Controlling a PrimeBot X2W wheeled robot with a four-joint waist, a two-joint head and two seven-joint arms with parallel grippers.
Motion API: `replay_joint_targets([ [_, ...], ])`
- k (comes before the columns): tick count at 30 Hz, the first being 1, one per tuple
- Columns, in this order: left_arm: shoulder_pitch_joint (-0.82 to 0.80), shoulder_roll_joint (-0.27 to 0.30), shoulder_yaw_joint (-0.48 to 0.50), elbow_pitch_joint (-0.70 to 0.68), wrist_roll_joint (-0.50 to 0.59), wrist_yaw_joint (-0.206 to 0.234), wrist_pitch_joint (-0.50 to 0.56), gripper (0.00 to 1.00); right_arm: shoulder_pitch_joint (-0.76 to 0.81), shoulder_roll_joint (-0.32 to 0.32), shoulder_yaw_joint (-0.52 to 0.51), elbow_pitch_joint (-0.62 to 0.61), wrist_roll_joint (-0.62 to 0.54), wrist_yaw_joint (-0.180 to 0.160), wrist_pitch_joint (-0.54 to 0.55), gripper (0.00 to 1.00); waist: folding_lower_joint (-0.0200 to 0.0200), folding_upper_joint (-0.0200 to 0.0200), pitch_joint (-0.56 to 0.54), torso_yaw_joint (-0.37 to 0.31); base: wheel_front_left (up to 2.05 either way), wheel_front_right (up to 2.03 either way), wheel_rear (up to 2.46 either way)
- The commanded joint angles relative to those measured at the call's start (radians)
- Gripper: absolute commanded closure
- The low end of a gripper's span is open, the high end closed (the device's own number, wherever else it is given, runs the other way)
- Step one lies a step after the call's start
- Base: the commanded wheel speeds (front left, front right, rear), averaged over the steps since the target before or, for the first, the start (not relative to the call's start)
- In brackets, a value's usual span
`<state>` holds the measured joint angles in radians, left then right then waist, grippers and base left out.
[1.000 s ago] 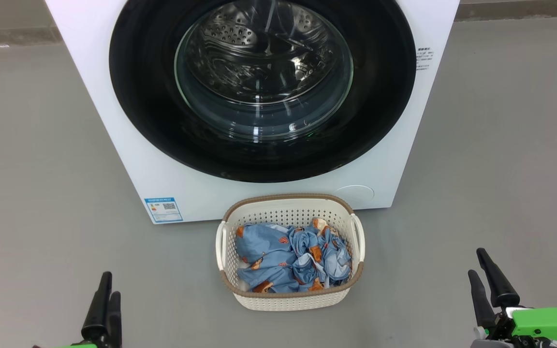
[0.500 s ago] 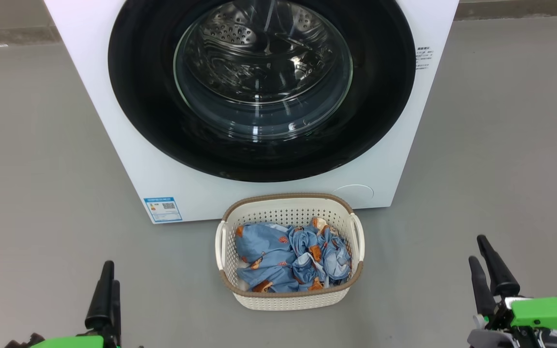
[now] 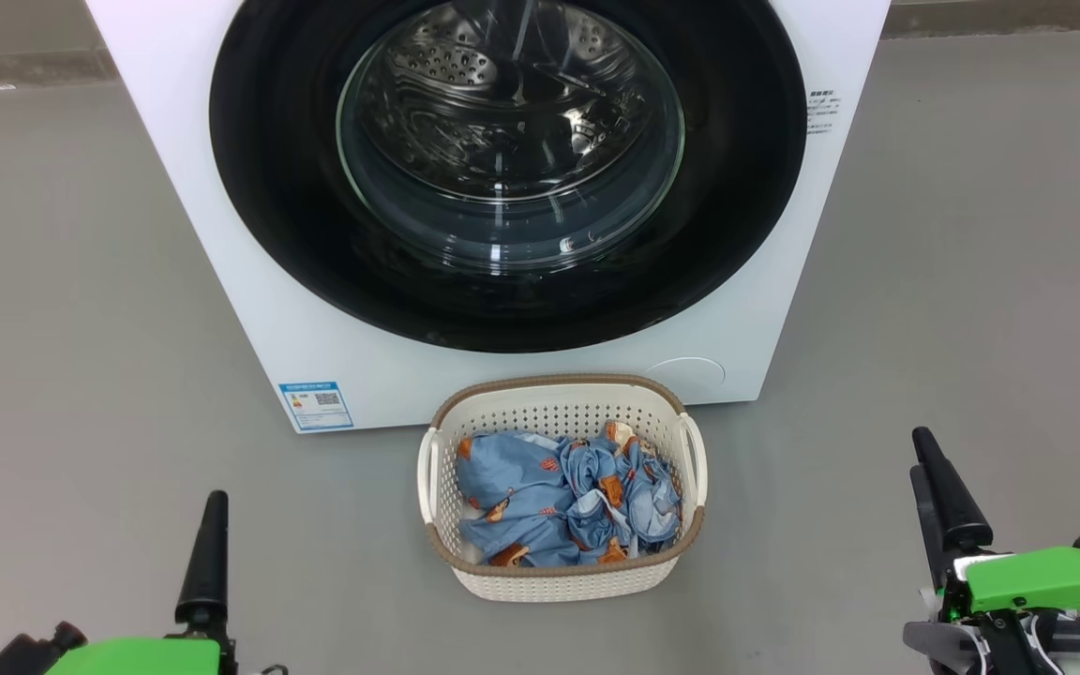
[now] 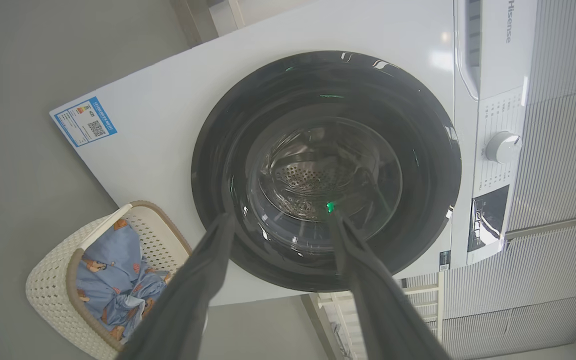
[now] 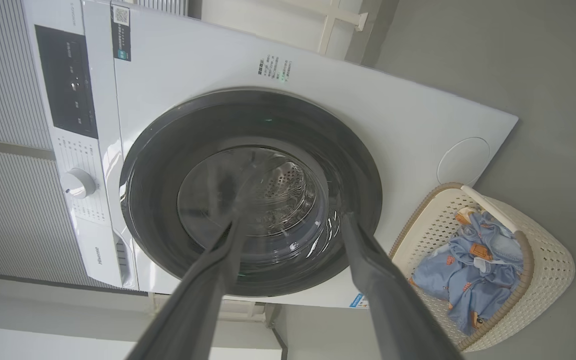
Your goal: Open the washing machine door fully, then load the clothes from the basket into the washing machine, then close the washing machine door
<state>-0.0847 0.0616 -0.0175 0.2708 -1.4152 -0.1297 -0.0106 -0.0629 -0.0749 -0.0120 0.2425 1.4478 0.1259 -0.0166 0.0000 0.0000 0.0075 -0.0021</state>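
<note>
Both grippers sit higher in the head view than a second ago. Left gripper is turned so its two fingers line up as one; right gripper shows more of its green housing. Nothing else has shifted. Washing machine door: shut flat against the front of the washing machine, glossy black ring, steel drum visible through the clear window. Blue label sticker at the front's lower corner on the robot's left, round cover at the lower corner on its right. Clothes: light blue bundle lying inside the basket, below its brown rim. Basket stands on the grey floor just before the machine's bottom edge, under the door; contact with the machine cannot be told. Grippers low on either side of the basket, well apart from it, fingers pointing toward the machine. Wrist views: each pair of fingers spread wide, empty.
</note>
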Motion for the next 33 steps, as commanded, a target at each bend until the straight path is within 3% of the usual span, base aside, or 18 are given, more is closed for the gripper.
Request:
replay_joint_targets([
  [1, -0.052, 0.018, 0.008, -0.031, 0.027, 0.0, -0.012, 0.0, -0.049, -0.016, 0.011, -0.029, -0.026, 0.003, -0.01, 0.0, 0.0, 0.0, 0.0, 0.0, 0.0, 0.0, 0.0],
  [16, -0.069, 0.022, 0.0, -0.02, 0.335, 0.02, -0.058, 0.0, -0.073, -0.036, 0.041, -0.035, -0.34, 0.003, -0.054, 0.0, 0.0, 0.0, -0.001, -0.004, 0.0, 0.0, 0.0],
  [24, -0.074, 0.012, -0.002, -0.007, 0.447, 0.025, -0.082, 0.0, -0.082, -0.04, 0.044, -0.016, -0.532, 0.003, -0.078, 0.0, 0.0, 0.0, -0.006, -0.003, 0.0, 0.0, 0.0],
  [33, -0.084, 0.022, -0.025, 0.011, 0.567, 0.03, -0.106, 0.0, -0.091, -0.038, 0.054, -0.007, -0.637, 0.004, -0.102, 0.0, 0.0, 0.0, -0.01, -0.005, 0.0, 0.0, 0.0],
])
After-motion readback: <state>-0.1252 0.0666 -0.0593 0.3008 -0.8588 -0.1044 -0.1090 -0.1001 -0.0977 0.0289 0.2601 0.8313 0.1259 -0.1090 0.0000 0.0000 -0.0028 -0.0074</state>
